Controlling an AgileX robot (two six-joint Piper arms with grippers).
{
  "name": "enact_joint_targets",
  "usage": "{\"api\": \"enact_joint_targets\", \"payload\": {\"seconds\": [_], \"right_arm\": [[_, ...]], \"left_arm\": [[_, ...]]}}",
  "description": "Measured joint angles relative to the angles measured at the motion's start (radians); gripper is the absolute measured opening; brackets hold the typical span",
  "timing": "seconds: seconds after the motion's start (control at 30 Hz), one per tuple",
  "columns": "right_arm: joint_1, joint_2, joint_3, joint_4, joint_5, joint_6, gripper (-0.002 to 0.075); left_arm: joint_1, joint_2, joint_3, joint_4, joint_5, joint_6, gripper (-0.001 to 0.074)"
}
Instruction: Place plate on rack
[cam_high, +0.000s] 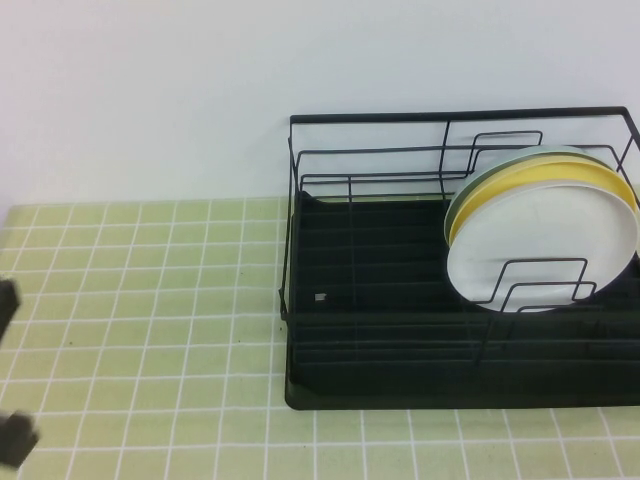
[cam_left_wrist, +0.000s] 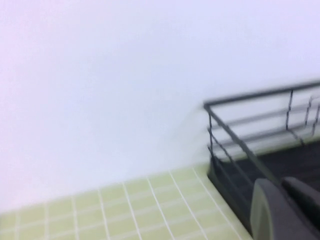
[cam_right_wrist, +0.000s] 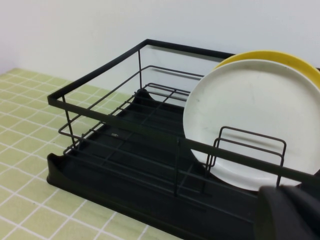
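The white plate (cam_high: 545, 245) stands upright on edge in the right end of the black wire rack (cam_high: 440, 117), held between wire dividers. It also shows in the right wrist view (cam_right_wrist: 250, 115) inside the rack (cam_right_wrist: 100, 75). My right gripper (cam_right_wrist: 295, 195) is shut and empty, just outside the rack's near rail, level with the plate's upper part and apart from it. It is out of the high view. My left gripper (cam_left_wrist: 282, 190) is shut and empty over the tiled table, beside the rack's left end (cam_left_wrist: 250, 97).
A yellow plate (cam_high: 540, 180) stands right behind the white one, and a pale green plate (cam_high: 520, 155) behind that. The rack's left half holds only its ribbed tray (cam_high: 370, 300). Green tiled table (cam_high: 150, 300) lies left of the rack. Dark left arm parts (cam_high: 12, 438) show at the left edge.
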Motion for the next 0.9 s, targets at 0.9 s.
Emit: {"api": "enact_joint_targets", "payload": {"seconds": [0.9], "right_arm": [[0.000, 0.000, 0.000, 0.003, 0.000, 0.000, -0.0002]], "left_arm": [[0.027, -0.469, 0.418, 0.736, -0.051, -1.025, -0.0002]]}}
